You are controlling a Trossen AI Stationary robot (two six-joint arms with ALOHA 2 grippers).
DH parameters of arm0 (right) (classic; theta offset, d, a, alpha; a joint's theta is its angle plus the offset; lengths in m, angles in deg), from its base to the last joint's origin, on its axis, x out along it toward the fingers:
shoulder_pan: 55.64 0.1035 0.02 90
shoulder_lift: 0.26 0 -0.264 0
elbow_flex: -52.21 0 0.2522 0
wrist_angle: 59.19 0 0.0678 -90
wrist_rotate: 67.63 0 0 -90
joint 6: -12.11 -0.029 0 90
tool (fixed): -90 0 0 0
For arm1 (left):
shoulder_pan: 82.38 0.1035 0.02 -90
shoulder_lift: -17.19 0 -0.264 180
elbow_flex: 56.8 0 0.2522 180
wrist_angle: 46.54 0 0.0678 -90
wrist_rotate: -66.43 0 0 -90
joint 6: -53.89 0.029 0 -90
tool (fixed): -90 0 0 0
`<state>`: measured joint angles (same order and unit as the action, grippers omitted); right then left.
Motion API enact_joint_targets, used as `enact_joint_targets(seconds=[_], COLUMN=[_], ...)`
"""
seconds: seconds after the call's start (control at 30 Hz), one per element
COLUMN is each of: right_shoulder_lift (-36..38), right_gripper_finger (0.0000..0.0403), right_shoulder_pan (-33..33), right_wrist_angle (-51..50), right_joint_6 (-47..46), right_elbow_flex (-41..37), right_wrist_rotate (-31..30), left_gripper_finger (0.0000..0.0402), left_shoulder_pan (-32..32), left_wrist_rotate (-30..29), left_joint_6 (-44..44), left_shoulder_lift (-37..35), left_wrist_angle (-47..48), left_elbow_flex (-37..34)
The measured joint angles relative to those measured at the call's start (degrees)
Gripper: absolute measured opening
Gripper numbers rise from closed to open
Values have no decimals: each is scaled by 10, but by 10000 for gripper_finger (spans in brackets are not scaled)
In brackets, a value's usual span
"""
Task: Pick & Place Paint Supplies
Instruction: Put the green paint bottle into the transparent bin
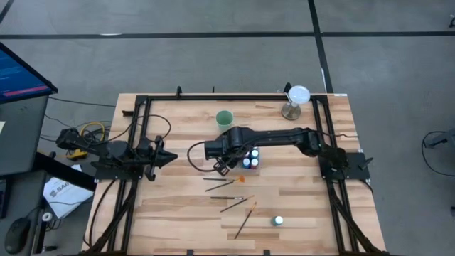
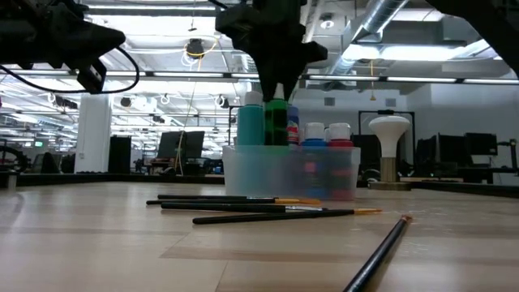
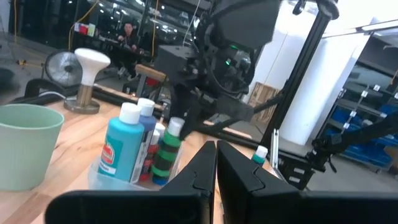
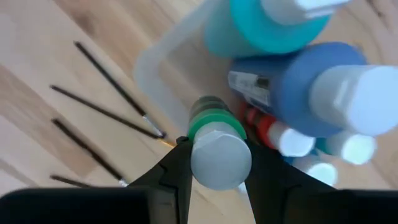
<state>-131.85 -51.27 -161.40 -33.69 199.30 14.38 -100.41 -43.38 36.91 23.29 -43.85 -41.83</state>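
Over the clear tray [image 2: 243, 174], right jaws clamped on a green bottle [image 4: 214, 146], teal bottle [image 4: 261, 25] and blue bottle [image 4: 311, 87] crowding alongside; left jaws shut

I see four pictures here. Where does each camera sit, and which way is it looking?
High view: above the table, looking straight down; both arms show, the left gripper shut near its own side.
Low view: at table height, looking level across; the right gripper comes down from above.
Left wrist view: on the left arm, facing the clear tray past its own fingers.
Right wrist view: on the right arm, looking down on the green bottle it grips.
Shared: all but the high view show that green bottle over the tray.
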Motion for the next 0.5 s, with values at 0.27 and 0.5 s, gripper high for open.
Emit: enact_joint_targets(seconds=[0.27, 0.5], right_shoulder_lift=[0, 0], right_gripper_finger=[108, 108], right_shoulder_pan=[-4, -3], right_wrist_angle=[-6, 13], right_joint_6=[-56, -71], right_elbow_flex=[0, -28], right_wrist_rotate=[2, 1], left_gripper_finger=[8, 8], left_shoulder_pan=[0, 0], left_wrist_rotate=[-2, -2], left_joint_6=[0, 0], left_shoulder_lift=[8, 9], left_wrist_angle=[-2, -4], left_elbow_flex=[0, 0])
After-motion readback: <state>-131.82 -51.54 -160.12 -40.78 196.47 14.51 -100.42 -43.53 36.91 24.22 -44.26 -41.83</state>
